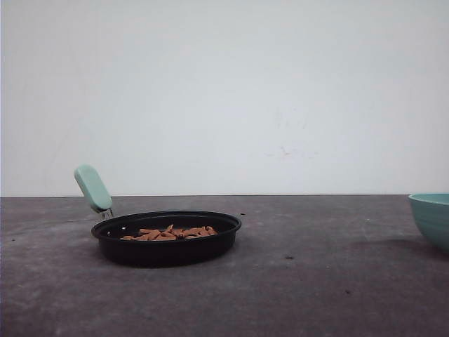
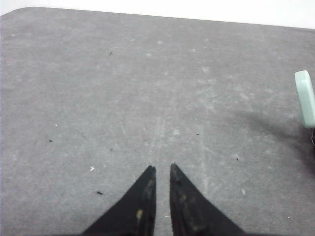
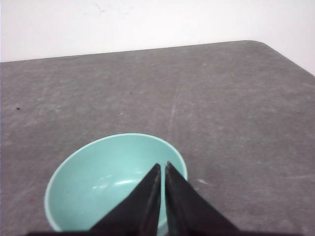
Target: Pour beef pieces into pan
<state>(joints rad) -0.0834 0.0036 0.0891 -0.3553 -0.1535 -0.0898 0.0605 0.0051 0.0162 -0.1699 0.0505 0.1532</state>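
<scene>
Left gripper [image 2: 162,168] hangs over bare grey table [image 2: 147,88], fingers nearly pressed together, nothing between them. Right gripper [image 3: 163,166] likewise closed and empty, above the teal bowl [image 3: 98,172]. Farther out sits the black pan [image 1: 166,239], mint handle [image 1: 92,187] angled up, orange-brown beef pieces [image 1: 170,232] heaped inside.

- No legible text, label, brand, number or sign appears in any view.
- Pan [image 1: 166,239]: plain black wall and mint-green handle, unmarked.
- Bowl [image 3: 115,182]: plain teal surface inside and out, unmarked.
- Table [image 1: 316,281]: grey surface with dark specks and scuffs only; no characters.
</scene>
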